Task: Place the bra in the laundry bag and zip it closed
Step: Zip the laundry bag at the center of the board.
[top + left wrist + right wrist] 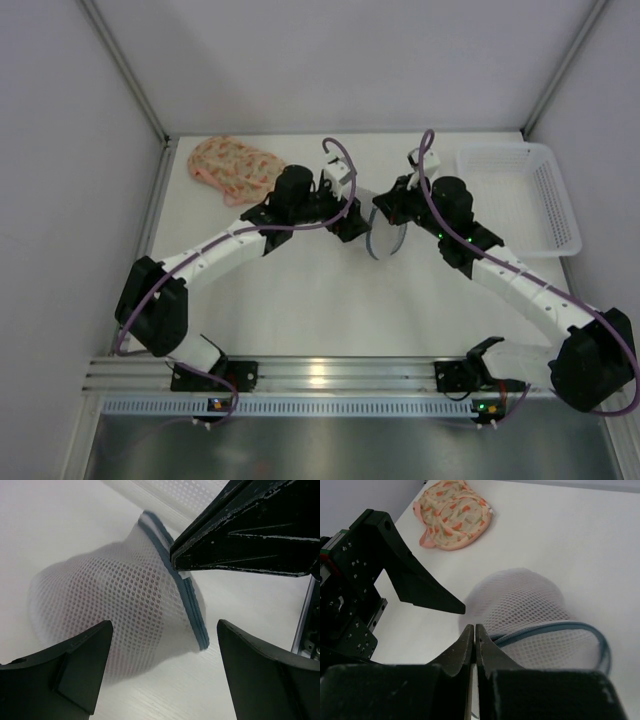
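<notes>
Our left tool [164, 625] stands spread wide, its jaws well apart and gripping nothing; the laundry bag [110, 605] shows through the gap, and we cannot tell whether either jaw brushes the mesh. Our right tool [472, 628] is pressed together, its tips pinching the bag's grey-blue trimmed edge, which runs right up to where they meet; in the left wrist view that same tool comes in from the upper right and meets the trim at the bag's mouth. Both tools face each other over the middle of the table [300, 310], just beside one another, so the room between them is tight. Walls [350, 60] close the table on the left, the back and the right, and a metal rail [320, 375] runs along the near edge by the arm bases. A white basket [520, 195] fills the far right corner, just beside the right arm's wrist. The bra [235, 168], peach with a small print, lies flat in the far left corner, near the left wall and well apart from the bag. Bare table lies between the tools and the rail.
</notes>
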Motion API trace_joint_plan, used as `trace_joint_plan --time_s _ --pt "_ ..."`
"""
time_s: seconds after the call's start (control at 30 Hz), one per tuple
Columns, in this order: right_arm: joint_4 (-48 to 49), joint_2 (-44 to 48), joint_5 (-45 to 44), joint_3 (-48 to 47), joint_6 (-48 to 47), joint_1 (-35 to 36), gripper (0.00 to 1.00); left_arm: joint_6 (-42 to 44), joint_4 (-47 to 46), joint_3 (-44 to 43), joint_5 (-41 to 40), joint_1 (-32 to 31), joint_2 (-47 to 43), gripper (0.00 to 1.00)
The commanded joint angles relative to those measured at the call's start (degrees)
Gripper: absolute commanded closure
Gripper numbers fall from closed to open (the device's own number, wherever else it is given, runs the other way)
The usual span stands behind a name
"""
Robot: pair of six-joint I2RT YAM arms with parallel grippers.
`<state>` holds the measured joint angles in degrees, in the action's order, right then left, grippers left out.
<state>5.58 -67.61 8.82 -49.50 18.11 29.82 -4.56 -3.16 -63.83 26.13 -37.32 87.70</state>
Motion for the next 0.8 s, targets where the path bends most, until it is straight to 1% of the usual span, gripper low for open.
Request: trace_joint_plan --time_s 0.0,0.07,0.13,0.23,0.43,0.57,0.63,0.73,0.77 --pt "4.3 0.4 0.2 -1.0 0.7 0.0 1.00 -0.7 -3.2 -0.8 0.5 -0.6 -1.0 0.09" --pt "4.4 0.3 0.1 -0.9 1.2 0.1 1.00 -1.2 -3.2 -1.5 -2.0 -0.9 -0.7 0.09" --pt "4.3 0.2 -0.2 -0.9 1.5 0.3 1.00 -2.8 -3.2 -3.0 -7.1 -1.6 0.4 0.09" --pt "3.8 0.2 -1.3 -1.0 1.6 0.7 1.00 -3.8 -2.7 -4.2 -12.0 -3.2 1.9 0.09" --pt "2.5 -0.1 -4.7 -1.6 1.8 1.0 1.00 -6.0 -2.8 -6.7 -13.8 -5.8 3.0 0.09" --pt "1.9 -0.5 -6.4 -1.9 1.5 1.5 1.00 -7.8 -2.8 -7.2 -12.3 -6.2 3.6 0.10" --pt "1.7 -0.7 -6.8 -1.7 1.3 1.4 1.00 -8.3 -2.7 -7.1 -13.1 -6.3 2.9 0.10" --pt "1.5 -0.5 -8.1 -1.6 1.3 1.5 1.00 -9.1 -1.6 -7.6 -16.4 -6.3 1.2 0.08" --pt "1.4 -0.4 -8.6 -1.7 1.4 1.4 1.00 -9.7 0.5 -8.2 -17.5 -6.3 0.9 0.08"
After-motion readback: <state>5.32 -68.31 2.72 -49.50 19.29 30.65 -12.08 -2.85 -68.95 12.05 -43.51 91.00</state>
